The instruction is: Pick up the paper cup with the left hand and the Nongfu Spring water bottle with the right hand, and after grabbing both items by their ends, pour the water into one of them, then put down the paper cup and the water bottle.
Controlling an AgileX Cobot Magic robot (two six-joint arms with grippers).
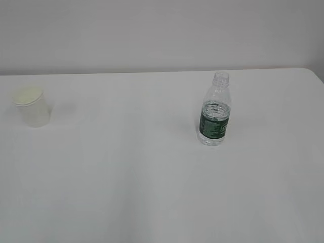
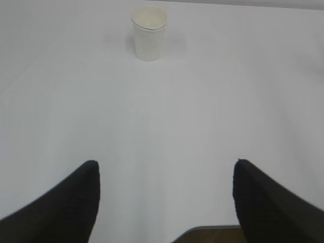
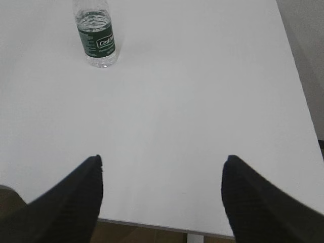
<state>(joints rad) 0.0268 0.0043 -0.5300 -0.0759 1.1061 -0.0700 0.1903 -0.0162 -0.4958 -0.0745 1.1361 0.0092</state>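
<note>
You have the paper cup (image 1: 32,108) standing upright on the white table (image 1: 152,192), far to the left in the exterior view and toward the back. It is a small white tapered cup with a rolled rim and a pale cream inside. In the left wrist view the paper cup (image 2: 149,33) sits near the top of the picture, a little left of centre, well apart from the gripper.

Your water bottle (image 1: 215,110) also stands upright on the table, right of centre in the exterior view and well apart from the cup. It is clear ribbed plastic with a dark green label band, and its neck carries no cap. Water (image 1: 216,109) shows inside, its surface just above the label. In the right wrist view the bottle (image 3: 96,35) stands at the upper left, its top cut off by the picture edge.

Your left hand (image 2: 167,167) has its two black fingers (image 2: 71,202) spread wide with only bare table between them, grasping nothing. It hovers near the table's front edge. Your right hand (image 3: 162,162) is likewise released, its fingers (image 3: 263,202) wide apart and holding nothing, above the front edge of the table. Neither arm appears in the exterior view.

A plain pale wall (image 1: 162,30) rises behind the table.
</note>
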